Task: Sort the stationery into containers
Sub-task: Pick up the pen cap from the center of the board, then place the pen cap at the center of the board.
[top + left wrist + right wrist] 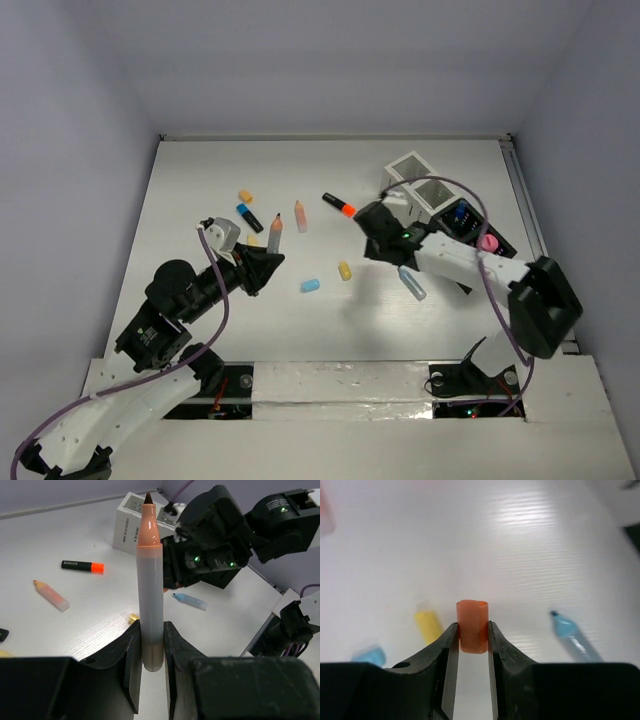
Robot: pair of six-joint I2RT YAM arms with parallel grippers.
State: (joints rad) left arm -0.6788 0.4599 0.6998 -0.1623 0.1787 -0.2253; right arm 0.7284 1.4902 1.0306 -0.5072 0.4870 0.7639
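Now your left gripper [151,647] is pinching a marker [150,580] aimed at 12 o'clock, your right gripper [472,642] an orange cap [472,622].

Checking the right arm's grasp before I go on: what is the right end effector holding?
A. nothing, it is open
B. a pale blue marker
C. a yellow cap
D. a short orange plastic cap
D: in the right wrist view the short orange plastic cap sits pinched between the fingers of the right end effector, while the yellow cap and the pale blue marker lie on the white table beyond.
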